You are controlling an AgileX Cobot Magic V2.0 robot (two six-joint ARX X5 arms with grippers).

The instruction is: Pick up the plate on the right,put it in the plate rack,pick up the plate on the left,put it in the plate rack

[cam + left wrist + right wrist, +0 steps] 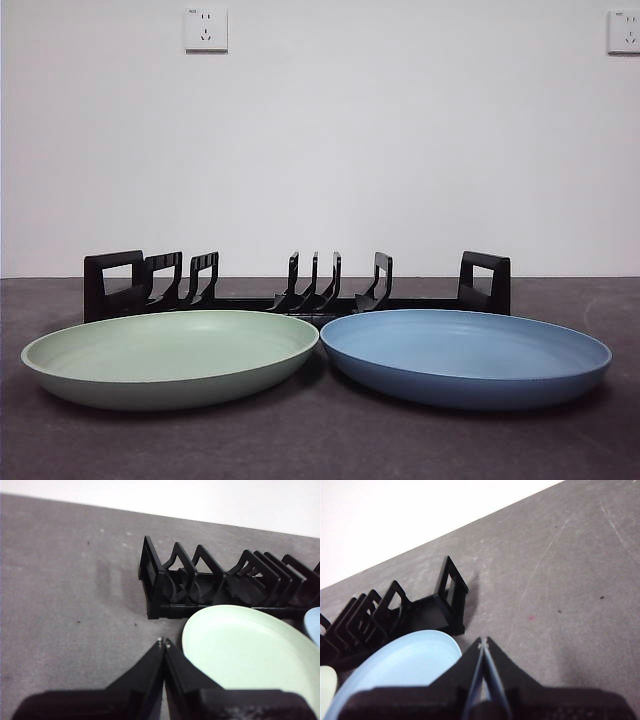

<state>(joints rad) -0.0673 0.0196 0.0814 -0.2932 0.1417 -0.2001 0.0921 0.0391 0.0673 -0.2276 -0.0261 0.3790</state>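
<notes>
Blue plate sits beside your closed right tool, untouched. You must open it, grab the rim, then reach the plate rack. Left tool is closed too.

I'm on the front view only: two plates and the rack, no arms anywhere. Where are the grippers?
Observer: The right gripper hangs over bare table beside the round light-blue plate, jaws shut, holding nothing.
Operator: And the left one?
Observer: The left gripper hangs beside the round pale-green plate, jaws shut too.
Operator: Is anything already in the rack?
Observer: No. In the wrist views the slots of the long black plastic plate rack that show are empty, and both plates lie flat on the dark grey table against its near side.
</notes>
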